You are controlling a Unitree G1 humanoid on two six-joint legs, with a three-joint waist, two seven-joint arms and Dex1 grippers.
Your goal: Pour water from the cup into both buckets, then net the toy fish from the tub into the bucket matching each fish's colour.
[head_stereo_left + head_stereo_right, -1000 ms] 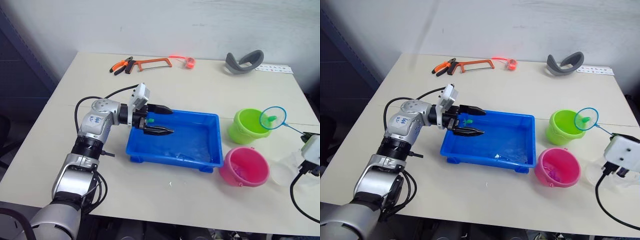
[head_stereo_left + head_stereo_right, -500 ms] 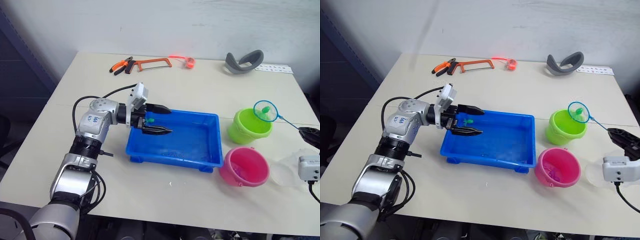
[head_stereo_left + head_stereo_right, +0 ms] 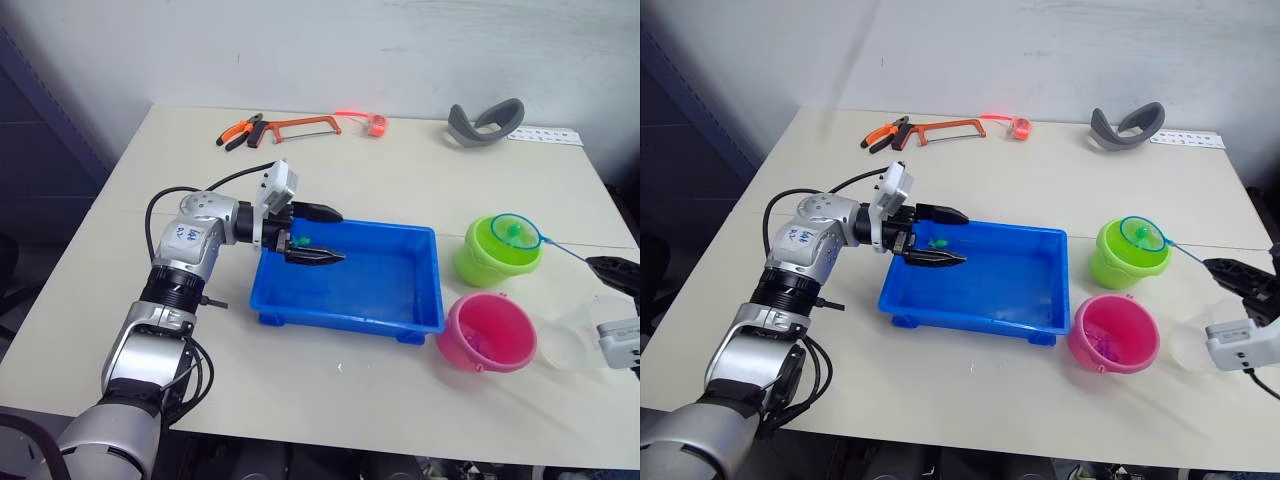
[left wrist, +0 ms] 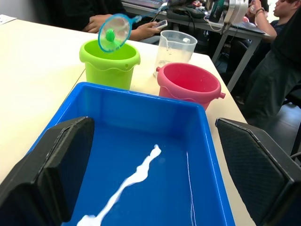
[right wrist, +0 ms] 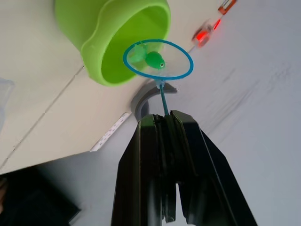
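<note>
The blue tub sits mid-table with water in it. My left gripper hangs open over its left end, a small green toy fish lying in the tub below. Right of the tub stand the lime green bucket and, nearer, the pink bucket; the clear cup is beside the pink one. My right gripper is shut on the net's thin handle. The net's light-blue hoop hovers over the green bucket's mouth with a green fish in it.
An orange hacksaw, pliers, a grey curved band and a white strip lie along the table's far edge. People sit at a desk beyond the table's right side.
The net with its green fish has moved left, from beside the green bucket to over its mouth. The left gripper has stayed over the tub.
</note>
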